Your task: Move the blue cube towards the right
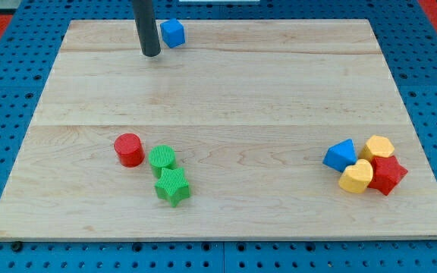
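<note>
The blue cube [172, 32] sits on the wooden board near the view's top edge, left of centre. My tip [151, 54] rests on the board just to the left of and slightly below the cube, a small gap apart from it. The dark rod rises from the tip out of the view's top.
A red cylinder [129, 149], a green cylinder [161, 158] and a green star [173, 186] cluster at the lower left. A blue triangular block [341, 155], a yellow hexagon [378, 146], a yellow heart [356, 177] and a red star [388, 174] cluster at the lower right. The board's edge [218, 240] borders blue pegboard.
</note>
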Action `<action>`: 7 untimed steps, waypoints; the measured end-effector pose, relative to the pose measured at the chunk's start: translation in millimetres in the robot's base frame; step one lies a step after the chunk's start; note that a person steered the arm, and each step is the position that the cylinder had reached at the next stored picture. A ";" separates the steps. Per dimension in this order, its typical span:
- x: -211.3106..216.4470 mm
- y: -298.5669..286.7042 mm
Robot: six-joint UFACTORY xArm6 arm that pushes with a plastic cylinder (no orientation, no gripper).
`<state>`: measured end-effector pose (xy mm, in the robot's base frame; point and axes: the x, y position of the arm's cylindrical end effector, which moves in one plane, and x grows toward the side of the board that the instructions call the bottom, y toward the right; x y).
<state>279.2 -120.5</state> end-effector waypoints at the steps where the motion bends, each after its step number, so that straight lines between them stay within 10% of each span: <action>1: 0.0 0.0; 7: -83.5 -33.7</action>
<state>195.7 -154.2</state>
